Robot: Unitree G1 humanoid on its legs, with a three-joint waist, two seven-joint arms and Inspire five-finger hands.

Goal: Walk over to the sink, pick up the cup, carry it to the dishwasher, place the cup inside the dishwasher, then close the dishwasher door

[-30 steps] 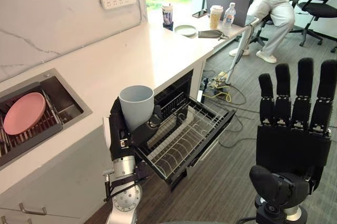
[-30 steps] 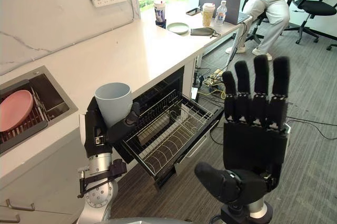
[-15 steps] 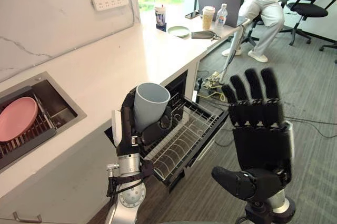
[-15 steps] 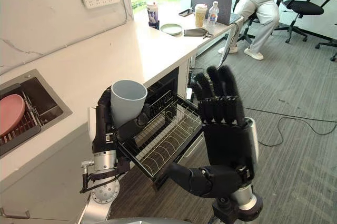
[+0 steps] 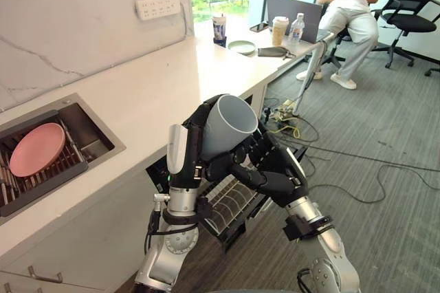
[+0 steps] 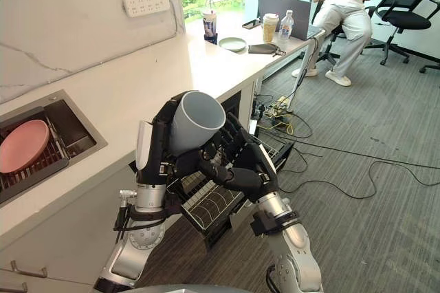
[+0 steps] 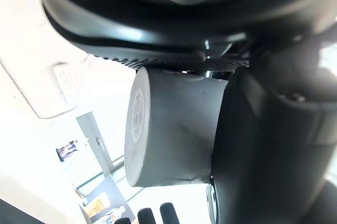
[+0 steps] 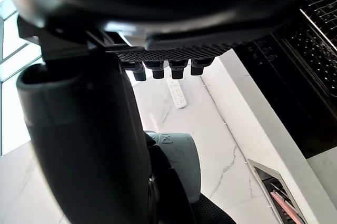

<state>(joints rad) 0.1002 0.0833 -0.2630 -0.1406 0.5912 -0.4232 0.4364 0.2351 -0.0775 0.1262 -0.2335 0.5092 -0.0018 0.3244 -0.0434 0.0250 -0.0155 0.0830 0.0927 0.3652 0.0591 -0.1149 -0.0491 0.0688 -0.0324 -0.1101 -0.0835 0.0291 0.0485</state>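
The smooth white veined counter stands beside a grey carpet. Just before the counter, the left hand is clamped around the round, tilted pale-grey cup. The right hand is close by, and its grip cannot be told.

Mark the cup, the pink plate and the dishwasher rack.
cup (image 5: 236,115): left eye view, inside its mouth.
pink plate (image 5: 38,148): left eye view, middle of its face.
rack (image 6: 206,202): right eye view, wire floor.
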